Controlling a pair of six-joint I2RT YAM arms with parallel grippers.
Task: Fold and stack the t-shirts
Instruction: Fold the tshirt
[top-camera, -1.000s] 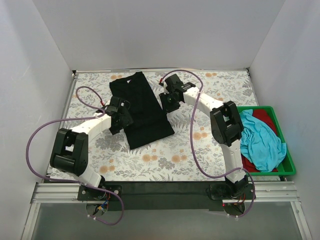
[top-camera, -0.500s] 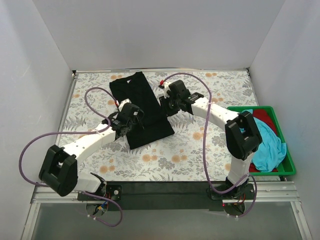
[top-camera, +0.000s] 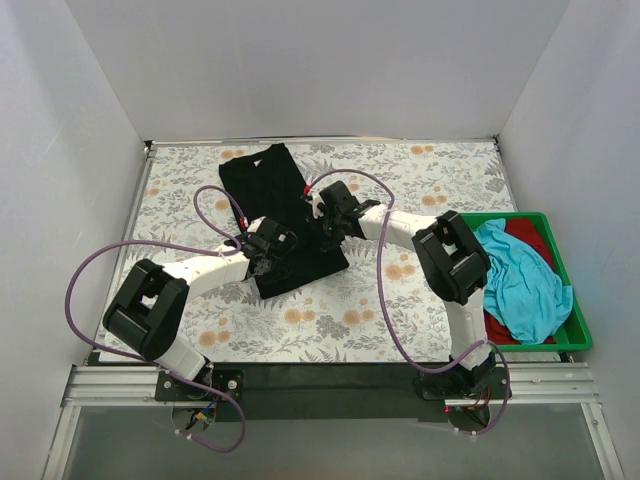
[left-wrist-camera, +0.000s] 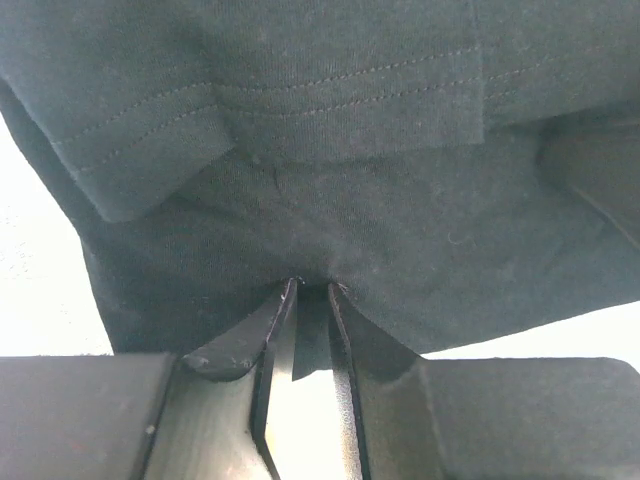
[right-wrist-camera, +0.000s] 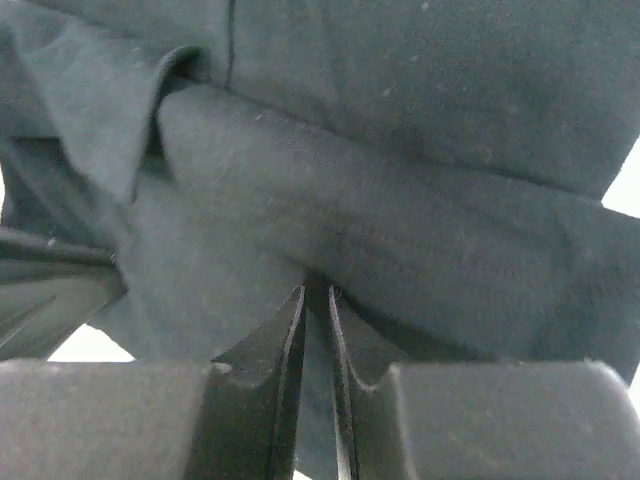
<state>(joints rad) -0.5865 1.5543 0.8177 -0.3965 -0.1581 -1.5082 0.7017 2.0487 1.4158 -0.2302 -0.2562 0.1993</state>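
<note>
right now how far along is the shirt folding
Done: the black t-shirt lies on the table folded lengthwise into a narrow strip. In hand: nothing; the left hand and right hand each rest on its cloth toward the near end, apparently for the next fold. Left: the turquoise t-shirt and red t-shirt lie crumpled in the green tray, and nothing is stacked yet.
</note>
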